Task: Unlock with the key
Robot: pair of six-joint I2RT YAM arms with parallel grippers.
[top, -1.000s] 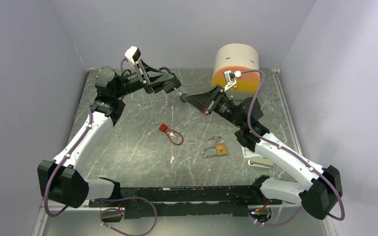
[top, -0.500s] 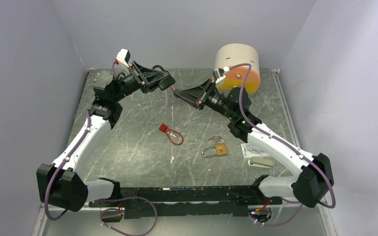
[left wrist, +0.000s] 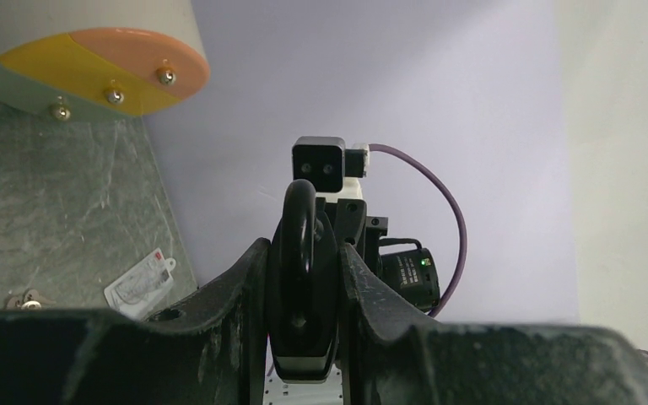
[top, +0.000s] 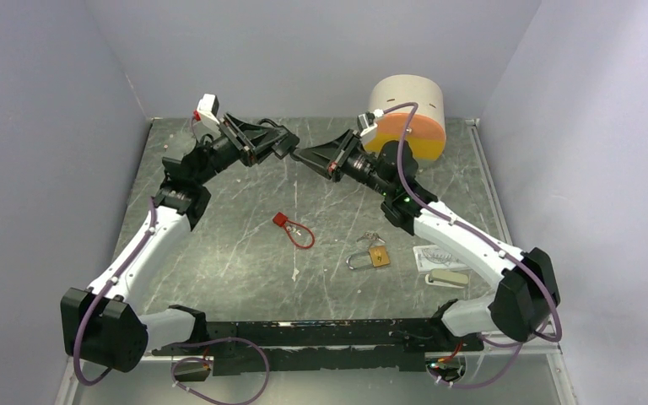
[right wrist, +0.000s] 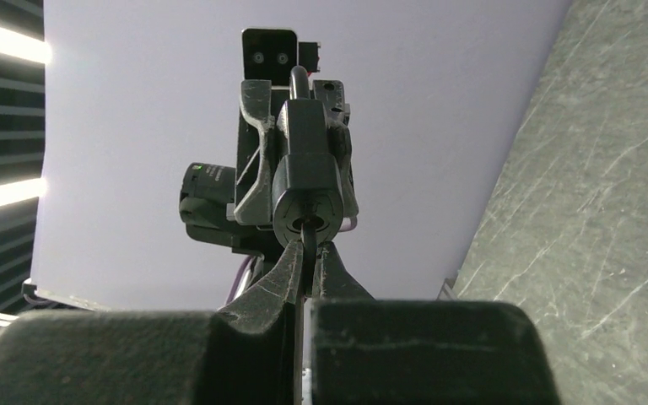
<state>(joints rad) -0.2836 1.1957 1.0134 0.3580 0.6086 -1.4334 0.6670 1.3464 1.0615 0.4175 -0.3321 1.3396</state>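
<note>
Left end effector (top: 286, 148) clamps the black padlock (right wrist: 307, 177) aloft left of the orange-faced drum (top: 405, 118), right end effector (top: 299, 156) pinches the key (right wrist: 307, 236) at its keyway; an off-axis twist likely jams the key or levers the lock loose.

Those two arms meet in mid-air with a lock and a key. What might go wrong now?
1. The right gripper pinches the thin key right at the padlock keyhole. If it is slightly off line, it may jam or twist in the fingers.
2. The left gripper holds the padlock above the table. A hard push or turn might swivel it or knock it loose.
</note>
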